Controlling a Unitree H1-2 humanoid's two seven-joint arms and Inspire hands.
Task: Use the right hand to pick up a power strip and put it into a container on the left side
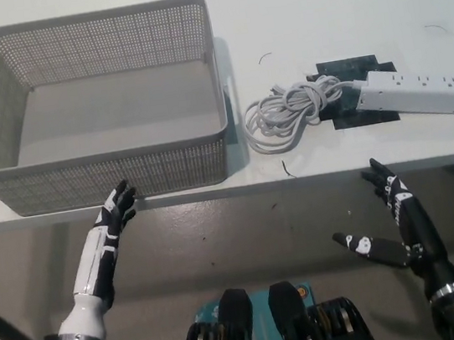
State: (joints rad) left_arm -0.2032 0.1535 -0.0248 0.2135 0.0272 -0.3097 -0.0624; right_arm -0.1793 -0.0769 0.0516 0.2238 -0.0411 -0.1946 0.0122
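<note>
Strip (415, 92) rigid, light; coiled cord (286, 109) floppy, will drag. Grab across body mid-length. Right robot hand (394, 214) spread, empty; left robot hand (105, 238) held open below basket (108, 165).

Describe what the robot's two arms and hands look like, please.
They differ. The left hand is white with black segments along slim fingers, on a white forearm that ends in a dark cuff. The right hand and its arm are black, with small white patches on the fingers and thumb, and a ribbed black wrist. No loose cables show.
</note>
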